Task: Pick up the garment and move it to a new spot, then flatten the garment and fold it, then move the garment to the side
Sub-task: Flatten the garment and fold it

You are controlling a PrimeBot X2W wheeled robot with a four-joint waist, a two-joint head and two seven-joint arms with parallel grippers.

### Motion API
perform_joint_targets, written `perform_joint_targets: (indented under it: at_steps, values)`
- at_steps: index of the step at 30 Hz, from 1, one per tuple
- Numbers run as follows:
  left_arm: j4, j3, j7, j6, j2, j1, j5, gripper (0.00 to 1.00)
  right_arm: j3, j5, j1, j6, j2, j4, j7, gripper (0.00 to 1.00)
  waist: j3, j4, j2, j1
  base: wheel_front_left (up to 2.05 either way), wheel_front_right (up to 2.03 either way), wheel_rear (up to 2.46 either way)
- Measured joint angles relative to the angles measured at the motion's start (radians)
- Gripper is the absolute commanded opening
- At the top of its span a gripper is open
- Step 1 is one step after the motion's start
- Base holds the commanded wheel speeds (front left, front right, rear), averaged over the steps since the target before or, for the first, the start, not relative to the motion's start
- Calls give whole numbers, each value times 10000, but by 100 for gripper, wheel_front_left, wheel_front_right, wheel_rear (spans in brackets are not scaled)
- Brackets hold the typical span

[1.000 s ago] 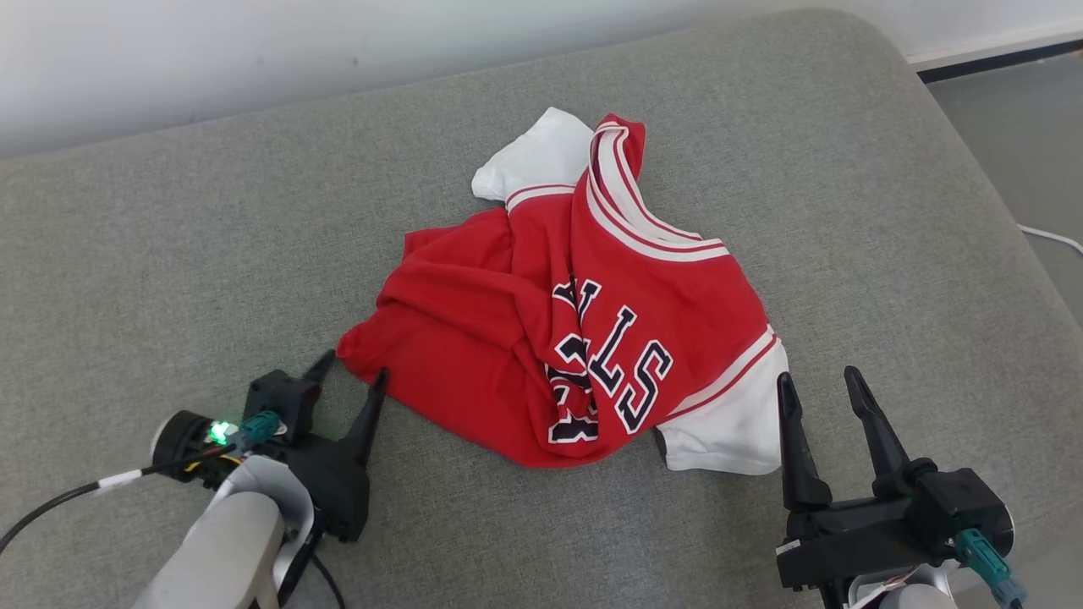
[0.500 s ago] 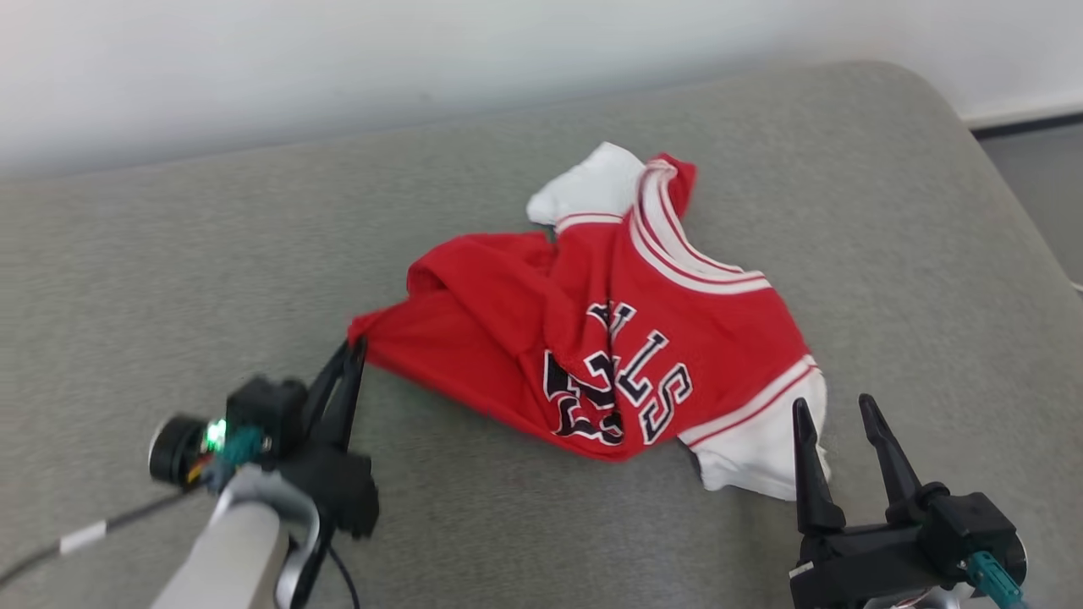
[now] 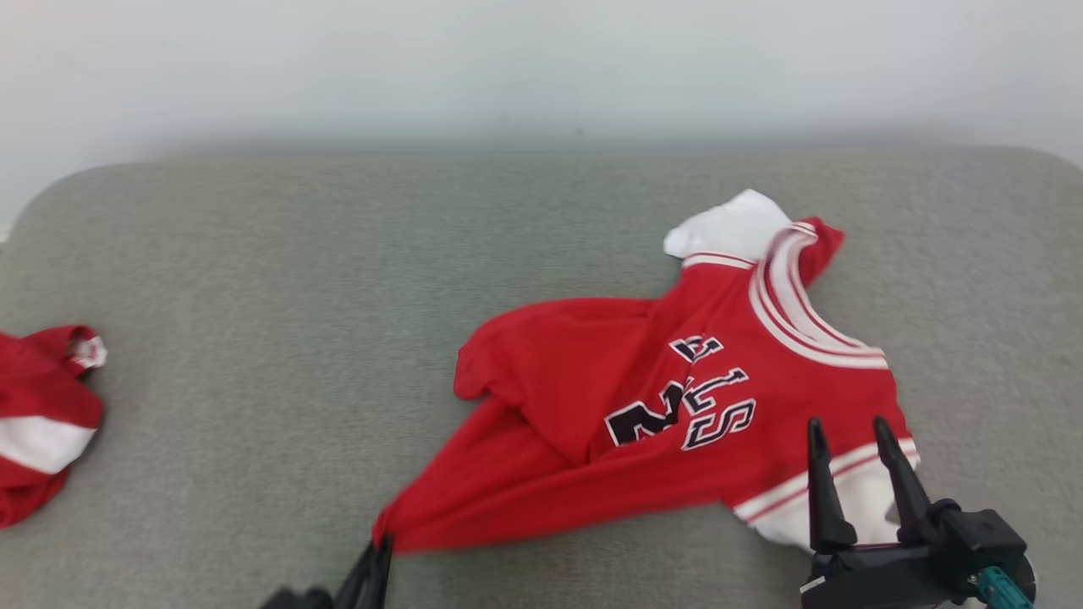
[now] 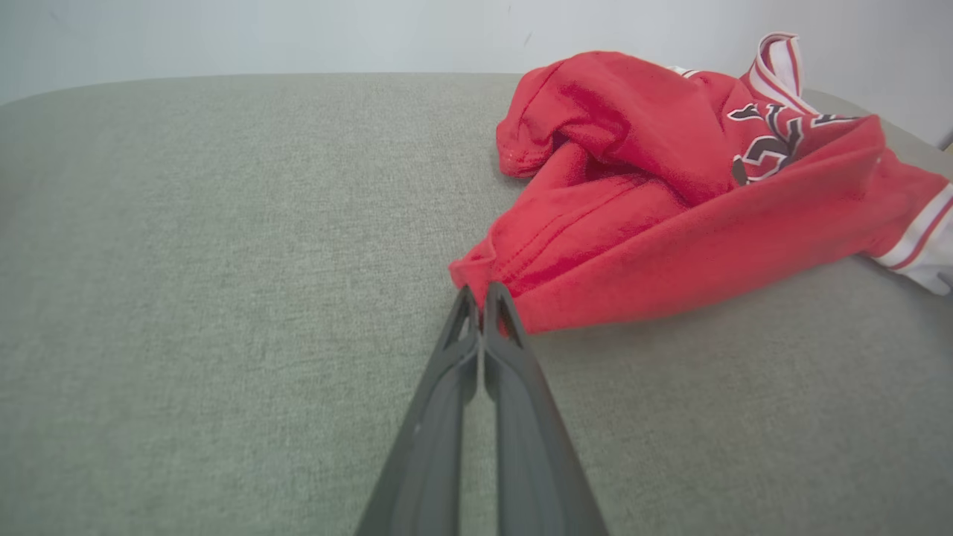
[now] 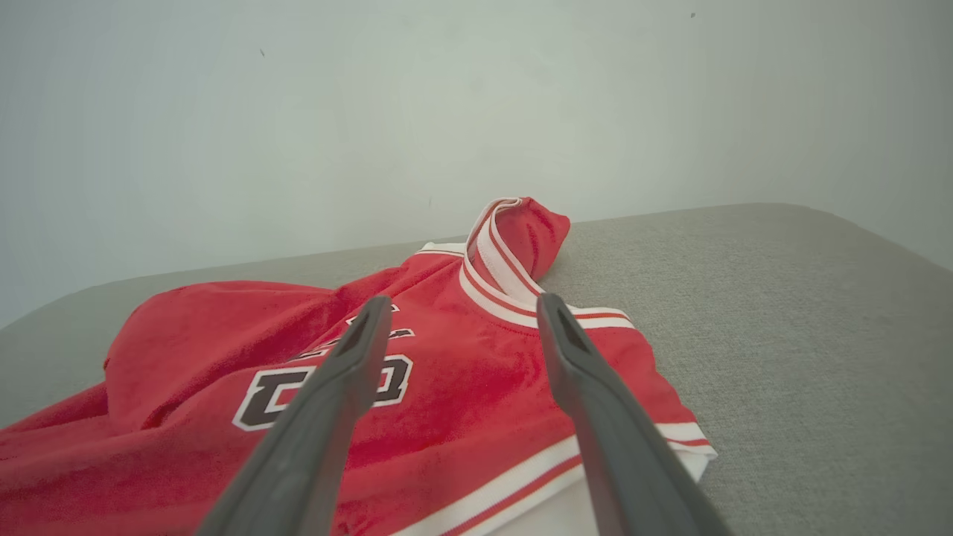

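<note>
The garment (image 3: 643,423) is a red jersey with white sleeves, striped trim and dark lettering, lying rumpled on the grey cushion (image 3: 296,296). It also appears in the left wrist view (image 4: 670,193) and the right wrist view (image 5: 447,402). My left gripper (image 3: 376,550) is shut on the garment's red hem corner at the bottom of the head view, and the cloth is drawn out into a point there; the pinch shows close up (image 4: 480,294). My right gripper (image 3: 846,431) stands open over the white sleeve at the lower right, holding nothing (image 5: 461,316).
Another red and white piece of clothing (image 3: 42,414) lies at the cushion's left edge. A pale wall (image 3: 541,68) runs behind the cushion. Bare grey cushion stretches between the two pieces of clothing.
My left gripper closed on the garment's hem corner and pulled it toward the near edge, stretching the cloth. The head camera turned left, bringing the other piece of clothing into view. The right gripper stayed open.
</note>
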Motion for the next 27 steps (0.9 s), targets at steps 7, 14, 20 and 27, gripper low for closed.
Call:
perform_joint_targets:
  at_steps: [7, 14, 20, 27]
  values:
    - [322, -234, 180, 146, -205, 1177, -395, 0, 73, 0, 9, 0, 6, 40, 0, 100, -254, 483, 0, -1, 0, 0, 0]
    - [205, -263, 42, 199, -276, 1125, -307, 100, 12, 0, 58, 0, 6, 67, 0, 100, -309, 423, 0, 0, 0, 0, 0]
    - [-713, -4, -186, 303, 10, 404, 128, 100, -19, 36, 99, 0, 6, 77, 0, 100, -254, 299, 0, 1, 0, 0, 0]
    - [-307, -31, 88, -31, 169, -980, 322, 100, 100, 65, -38, 0, 4, 197, 0, 100, -119, -38, 0, 1, 0, 0, 0]
